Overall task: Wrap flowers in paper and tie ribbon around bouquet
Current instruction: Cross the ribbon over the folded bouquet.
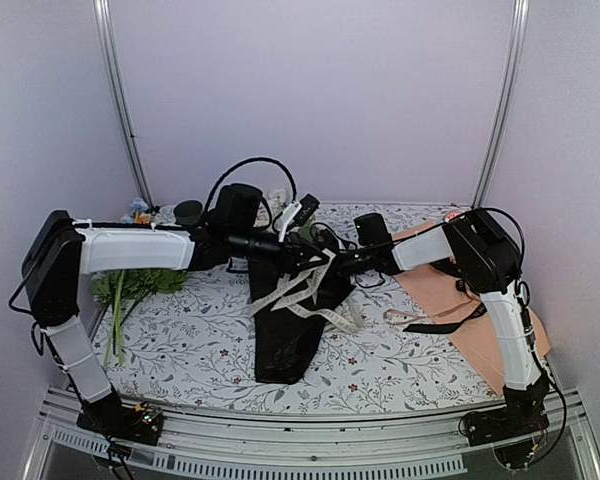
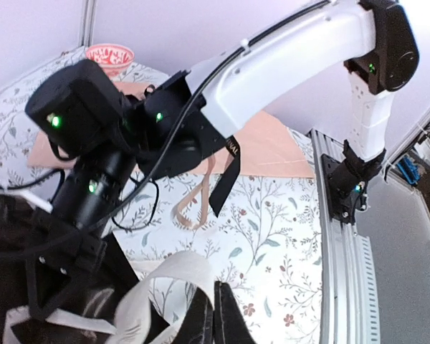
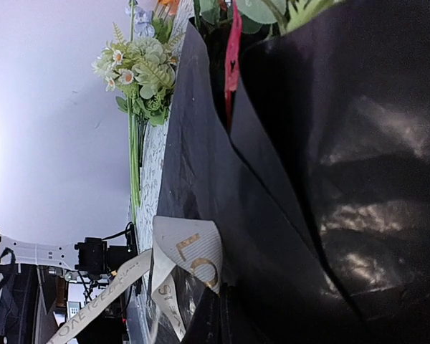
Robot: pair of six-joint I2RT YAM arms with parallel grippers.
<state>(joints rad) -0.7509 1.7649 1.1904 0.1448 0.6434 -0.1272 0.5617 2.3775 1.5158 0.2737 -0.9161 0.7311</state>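
Pinching ribbon over bouquet: left tool, right tool, both closed; gold ribbon lettering partly legible, "LO".

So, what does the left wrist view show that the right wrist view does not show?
Only the left wrist view shows the right arm, the peach-tan sheet and a red patterned bowl. Only the right wrist view shows the leftover green bunch with small blooms, and the left arm low in its corner. Both show the black paper and the cream ribbon lying against it.
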